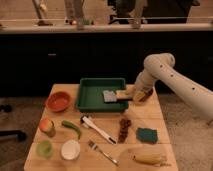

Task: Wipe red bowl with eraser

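The red bowl (58,101) is orange-red, round and shallow. It sits at the table's left, left of the green tray (95,85). My gripper (126,98) reaches in from the right and hovers over the tray's right edge, far from the red bowl. It is shut on a small tan block, the eraser (121,98), held next to the grey flat piece (109,95) that lies in the tray. The arm hides most of the dark maroon bowl (145,95).
A teal sponge (146,134) lies at the right. A brown cluster (124,129) and a white-handled tool (98,129) lie mid-table. A fork (102,151), a yellow item (148,158), a white cup (70,149), a green cup (44,148), a fruit (47,126) and a green pepper (71,128) fill the front.
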You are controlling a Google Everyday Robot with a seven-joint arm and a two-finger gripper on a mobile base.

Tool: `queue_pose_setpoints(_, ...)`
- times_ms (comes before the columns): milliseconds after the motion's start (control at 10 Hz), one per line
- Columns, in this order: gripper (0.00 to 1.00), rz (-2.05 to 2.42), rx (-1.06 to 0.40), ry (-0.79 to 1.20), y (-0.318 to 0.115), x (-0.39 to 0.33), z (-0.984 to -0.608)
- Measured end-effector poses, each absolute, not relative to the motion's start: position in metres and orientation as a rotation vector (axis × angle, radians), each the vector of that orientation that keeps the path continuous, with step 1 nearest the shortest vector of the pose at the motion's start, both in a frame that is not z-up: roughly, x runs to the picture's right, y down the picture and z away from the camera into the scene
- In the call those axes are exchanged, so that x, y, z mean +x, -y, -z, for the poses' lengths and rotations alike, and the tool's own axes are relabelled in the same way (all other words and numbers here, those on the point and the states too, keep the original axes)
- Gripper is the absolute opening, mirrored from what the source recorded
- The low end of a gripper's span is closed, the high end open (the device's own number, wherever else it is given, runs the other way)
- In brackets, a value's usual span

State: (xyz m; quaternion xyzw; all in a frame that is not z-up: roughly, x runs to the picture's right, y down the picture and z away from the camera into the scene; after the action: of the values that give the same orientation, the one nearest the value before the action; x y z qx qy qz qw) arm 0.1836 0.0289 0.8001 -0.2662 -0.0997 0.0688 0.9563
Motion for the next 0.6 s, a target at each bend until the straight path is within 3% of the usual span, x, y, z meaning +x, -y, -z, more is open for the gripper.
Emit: queue_pose_setpoints(600,0.14,-0.136,-0.538,0.205,-0.0289,0.1809,-0.8012)
